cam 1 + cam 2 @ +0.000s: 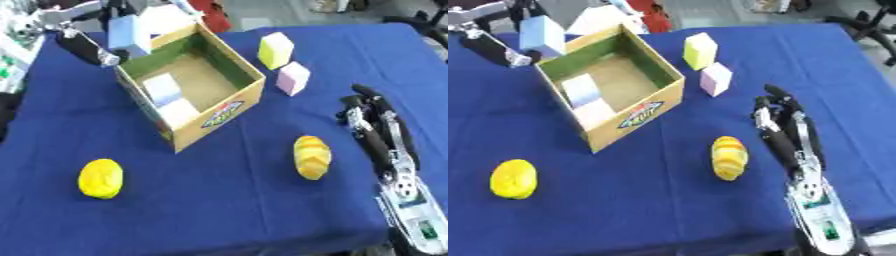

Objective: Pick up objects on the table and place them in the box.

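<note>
— What is held, and where?

— A pale blue block (129, 34) is held by the left hand (87, 47), its fingers seemingly curled about the block's near side, just above the far-left corner of the open cardboard box (234, 102). The block has not yet been let go; the box lies directly to the right of and below that hand.

— How much is judged done?

— Two pale blocks (171, 97) are seen inside the box, against its left wall, so two placements may be counted as done and a third as under way. Four things are left on the blue tablecloth (227, 210): a yellow block (276, 50) and a pink block (293, 78) beyond the box, up and left of the right hand (785, 125); a striped yellow bread-like piece (312, 157) just left of that hand; and a yellow lemon-like fruit (101, 178) well below the left hand.

— And the right hand?

— It is held idle above the cloth, fingers extended, nothing held.
</note>
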Robot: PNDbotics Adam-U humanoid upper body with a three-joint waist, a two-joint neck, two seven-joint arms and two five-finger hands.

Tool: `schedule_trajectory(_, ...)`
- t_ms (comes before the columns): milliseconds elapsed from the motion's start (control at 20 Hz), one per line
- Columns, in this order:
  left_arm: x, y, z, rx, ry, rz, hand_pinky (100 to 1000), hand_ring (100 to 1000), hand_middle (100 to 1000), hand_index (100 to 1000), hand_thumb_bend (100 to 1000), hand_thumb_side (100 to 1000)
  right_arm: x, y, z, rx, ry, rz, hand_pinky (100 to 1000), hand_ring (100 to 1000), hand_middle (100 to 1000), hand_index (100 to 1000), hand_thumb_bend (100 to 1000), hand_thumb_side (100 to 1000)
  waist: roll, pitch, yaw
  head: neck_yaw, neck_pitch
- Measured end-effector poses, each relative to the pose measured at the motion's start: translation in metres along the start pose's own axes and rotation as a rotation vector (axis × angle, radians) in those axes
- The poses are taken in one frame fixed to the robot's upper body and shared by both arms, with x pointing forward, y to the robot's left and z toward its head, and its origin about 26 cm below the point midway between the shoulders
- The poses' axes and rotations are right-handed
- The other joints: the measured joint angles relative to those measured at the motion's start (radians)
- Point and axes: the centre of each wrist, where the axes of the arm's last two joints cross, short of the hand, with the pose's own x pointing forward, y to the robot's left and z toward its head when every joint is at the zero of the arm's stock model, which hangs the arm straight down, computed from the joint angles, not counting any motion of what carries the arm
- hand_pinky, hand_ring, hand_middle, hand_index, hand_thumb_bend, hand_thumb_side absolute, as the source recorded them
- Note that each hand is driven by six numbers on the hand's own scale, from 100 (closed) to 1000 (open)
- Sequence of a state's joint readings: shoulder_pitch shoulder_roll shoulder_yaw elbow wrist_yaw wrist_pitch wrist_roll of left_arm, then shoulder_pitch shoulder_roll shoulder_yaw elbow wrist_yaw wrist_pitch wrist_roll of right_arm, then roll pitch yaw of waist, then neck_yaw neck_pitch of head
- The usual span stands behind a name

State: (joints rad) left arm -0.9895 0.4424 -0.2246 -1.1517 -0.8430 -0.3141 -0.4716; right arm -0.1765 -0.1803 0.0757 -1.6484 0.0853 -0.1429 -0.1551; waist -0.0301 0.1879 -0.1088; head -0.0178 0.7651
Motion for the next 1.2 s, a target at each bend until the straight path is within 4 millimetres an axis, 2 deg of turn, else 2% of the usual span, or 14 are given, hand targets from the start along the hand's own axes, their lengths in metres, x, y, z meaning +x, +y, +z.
schedule_trajectory(100,0.008,-0.013,-0.012,-0.019,-0.016,-0.002,683,581,611,787,243,134,0.0,0.001,0.0,0.007,0.002,-0.001,579,584,664,859,100,571,0.0,0.0,-0.011,0.007,0.0)
schedule_trajectory(150,0.011,-0.019,-0.017,-0.029,-0.023,0.0,712,619,656,823,276,192,0.0,0.002,0.0,0.01,0.002,-0.002,579,584,664,859,100,571,0.0,0.0,-0.016,0.01,0.0)
schedule_trajectory(200,0.014,-0.024,-0.021,-0.036,-0.031,0.0,717,624,663,829,280,206,0.0,0.002,0.0,0.011,0.002,-0.002,579,584,664,859,100,571,0.0,0.0,-0.02,0.013,0.0)
schedule_trajectory(300,0.02,-0.031,-0.027,-0.037,-0.056,0.004,765,696,744,887,333,372,0.0,0.002,0.0,0.012,0.002,-0.003,579,584,664,859,100,571,0.0,0.0,-0.023,0.016,0.0)
schedule_trajectory(550,0.027,-0.028,-0.026,-0.023,-0.126,-0.004,815,766,823,924,364,487,0.001,0.004,-0.002,0.011,-0.006,-0.01,579,584,664,859,100,573,0.0,0.001,-0.015,0.016,0.0)
schedule_trajectory(700,0.023,-0.014,-0.011,-0.037,-0.146,-0.021,830,788,848,937,399,503,0.001,0.004,-0.002,0.01,-0.006,-0.01,579,584,664,858,100,574,0.0,0.001,0.001,0.014,0.0)
schedule_trajectory(850,0.017,-0.003,0.009,-0.068,-0.149,-0.036,792,731,779,905,381,440,0.001,0.004,-0.002,0.009,-0.006,-0.01,579,584,664,858,100,574,0.0,0.001,0.011,0.007,0.0)
schedule_trajectory(1050,0.009,0.007,0.045,-0.143,-0.175,-0.044,783,715,750,874,376,354,0.001,0.002,-0.003,0.0,-0.008,-0.008,579,584,663,858,100,575,0.007,0.001,0.021,0.0,-0.001)
schedule_trajectory(1200,0.007,0.01,0.076,-0.213,-0.18,-0.047,780,717,746,868,390,324,0.001,0.001,-0.003,-0.006,-0.007,-0.007,579,584,663,858,100,576,0.011,0.001,0.033,-0.007,-0.001)
